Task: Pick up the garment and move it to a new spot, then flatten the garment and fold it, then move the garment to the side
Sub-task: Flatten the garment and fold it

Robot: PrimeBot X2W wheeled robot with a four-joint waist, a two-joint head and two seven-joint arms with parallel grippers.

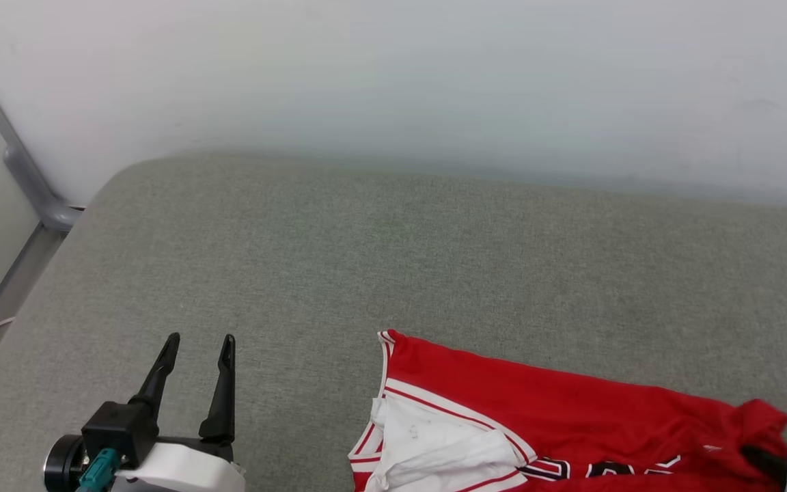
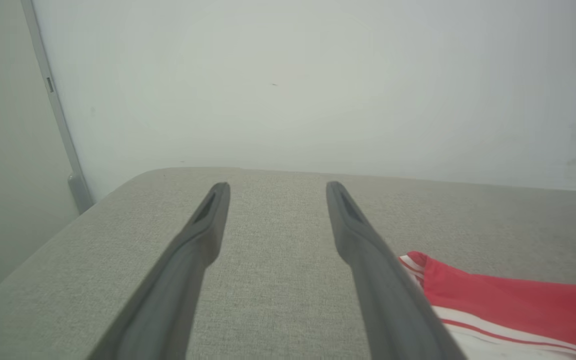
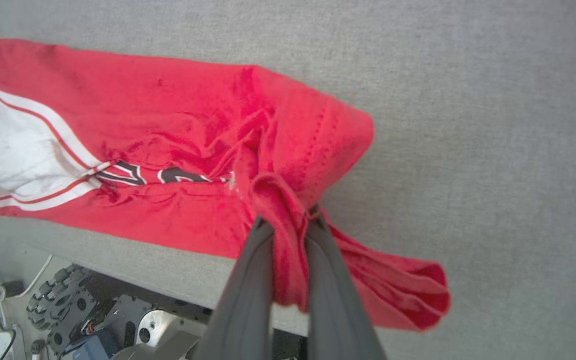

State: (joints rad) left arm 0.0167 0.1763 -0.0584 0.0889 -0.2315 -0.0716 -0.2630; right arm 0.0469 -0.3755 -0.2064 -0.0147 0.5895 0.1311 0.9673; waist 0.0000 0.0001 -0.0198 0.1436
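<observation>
Garment [image 1: 571, 417] sits at the near edge of the grey worktop [image 1: 366, 239], right of centre in the head view. It is rumpled and doubled over, with the white sleeve panel at its left end and the lettering partly buried in a crease.

Right hand [image 3: 288, 220]: fingers narrow, pinching a bunched ridge of red fabric at the garment's right end. Left hand [image 1: 201, 338]: wide, empty, over bare worktop, well apart from the cloth.

My read is we're in the folding, bringing the right end over to the left.

Risks:
- The pinch is on a thin, soft wad, so it could slide out under a fast lift.
- The grip likely takes several layers, so the cloth would come up as a clump and folding gets harder.
- With a single grip point at one end, the rest drags on the worktop fabric.
- It's close to the front edge, so a slip could drop it off the side.
</observation>
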